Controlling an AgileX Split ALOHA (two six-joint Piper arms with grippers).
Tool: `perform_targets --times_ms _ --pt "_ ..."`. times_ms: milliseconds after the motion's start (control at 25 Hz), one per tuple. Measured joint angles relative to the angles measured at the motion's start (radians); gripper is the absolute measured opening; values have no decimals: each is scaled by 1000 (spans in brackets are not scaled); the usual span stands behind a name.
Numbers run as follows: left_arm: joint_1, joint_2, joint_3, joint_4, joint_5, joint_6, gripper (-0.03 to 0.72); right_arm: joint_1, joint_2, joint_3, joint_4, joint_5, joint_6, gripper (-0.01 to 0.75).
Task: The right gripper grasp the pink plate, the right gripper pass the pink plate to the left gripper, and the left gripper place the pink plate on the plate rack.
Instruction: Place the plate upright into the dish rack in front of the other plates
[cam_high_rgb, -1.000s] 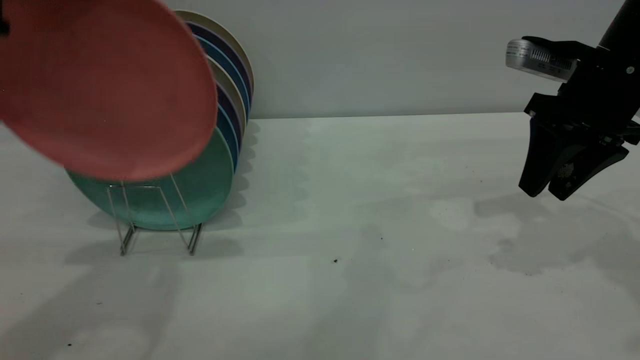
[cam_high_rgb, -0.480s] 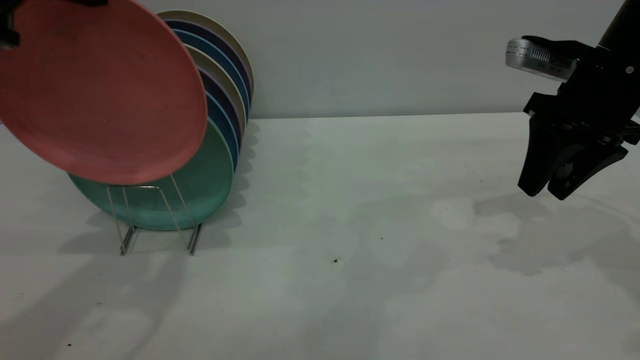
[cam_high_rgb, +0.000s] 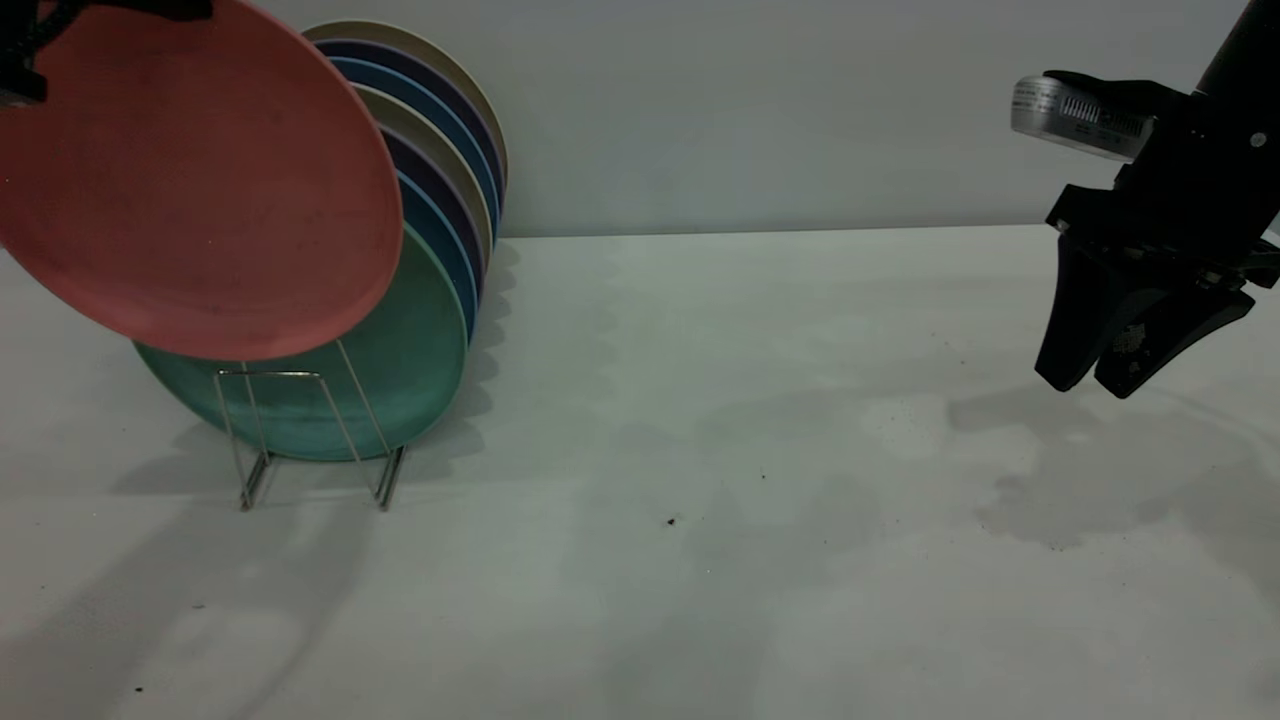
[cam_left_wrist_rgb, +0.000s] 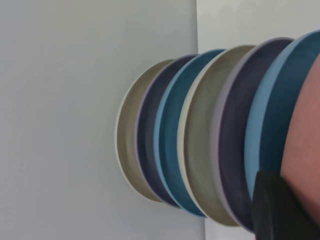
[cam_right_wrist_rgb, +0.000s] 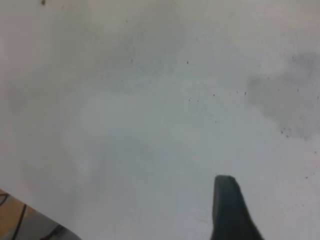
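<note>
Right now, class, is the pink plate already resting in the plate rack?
No, the pink plate hangs in the air above the plate rack, in front of the green plate.

a pale speckled table (cam_high_rgb: 700, 400) is seen; the plate rack (cam_high_rgb: 310, 440), filled with upright plates (cam_high_rgb: 440, 200), is set on it.

Pink plate (cam_high_rgb: 190, 180): matt, faintly scuffed; plate rack (cam_high_rgb: 300, 440): thin shiny metal wire; table (cam_high_rgb: 700, 450): matt pale surface, speckled, smudged.

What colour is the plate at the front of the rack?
Mint green, clearest in the exterior view.
</note>
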Motion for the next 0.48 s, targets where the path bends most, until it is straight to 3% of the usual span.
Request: perform_targets --times_ms 480 --pt "-2 63 0 22 -39 0 26 0 0 0 0 -2 0 445"
